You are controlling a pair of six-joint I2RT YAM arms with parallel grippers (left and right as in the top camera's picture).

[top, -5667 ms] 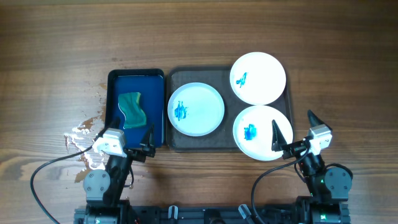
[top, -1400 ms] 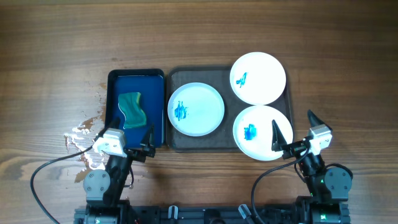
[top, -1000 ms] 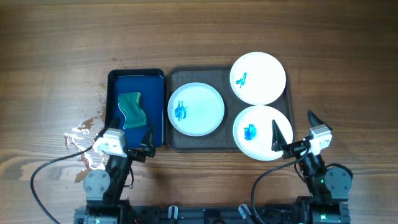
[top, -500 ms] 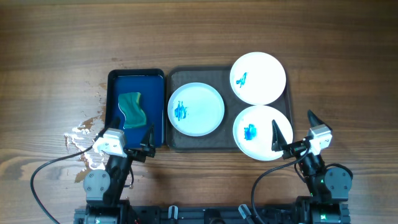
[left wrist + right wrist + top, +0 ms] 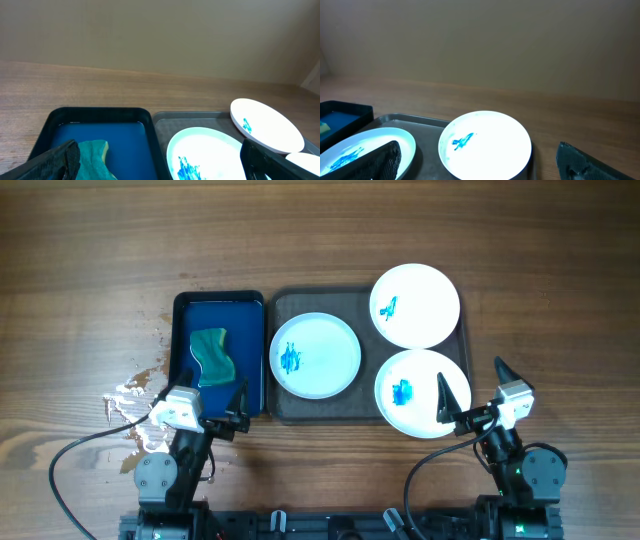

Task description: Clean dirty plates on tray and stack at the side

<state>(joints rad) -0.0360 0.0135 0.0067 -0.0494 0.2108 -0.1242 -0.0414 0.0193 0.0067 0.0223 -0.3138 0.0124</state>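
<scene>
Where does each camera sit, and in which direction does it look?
Overhead: above the table, facing straight down on the grey tray, three plates and blue tray; both arms show at the bottom.
Left wrist: behind the left claw, facing forward over the sponge; open fingers show.
Right wrist: behind the right claw, facing forward at the far plate; open fingers show.
Shared: both wrist views show that plate.
</scene>
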